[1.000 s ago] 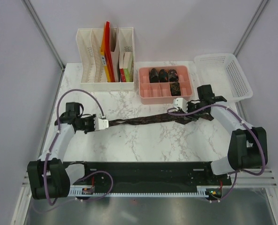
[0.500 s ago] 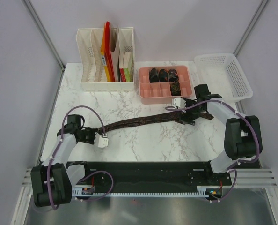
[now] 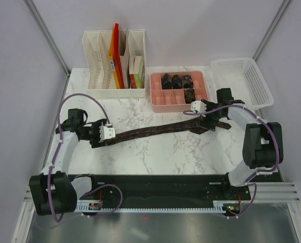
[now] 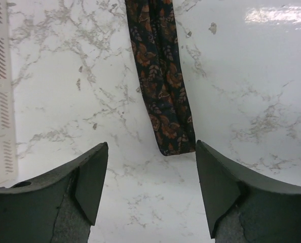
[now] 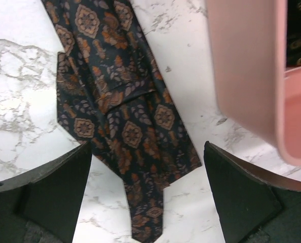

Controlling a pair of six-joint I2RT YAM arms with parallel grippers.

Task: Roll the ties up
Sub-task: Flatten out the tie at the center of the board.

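- Marble top [image 3: 155, 152] looks slick: tie [image 3: 160, 128] lies flat and diagonal on it, so the narrow end [image 4: 173, 131] may slide rather than curl when rolling starts.
- Left gripper [image 4: 150, 147]: forearm points along the tie, jaws wide, empty, narrow end on the top between the fingers.
- Wide end [image 5: 125, 126] has a folded-over layer; rolled in, it would likely skew the roll.
- Right gripper [image 5: 146, 147]: over the wide end, jaws wide, empty, just beside the tray [image 3: 153, 93] of 4 rolls [image 3: 176, 81]; a swing could knock it.

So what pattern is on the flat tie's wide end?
Dark ground with orange-brown medallions and leaves; the tie shows best in the right wrist view.
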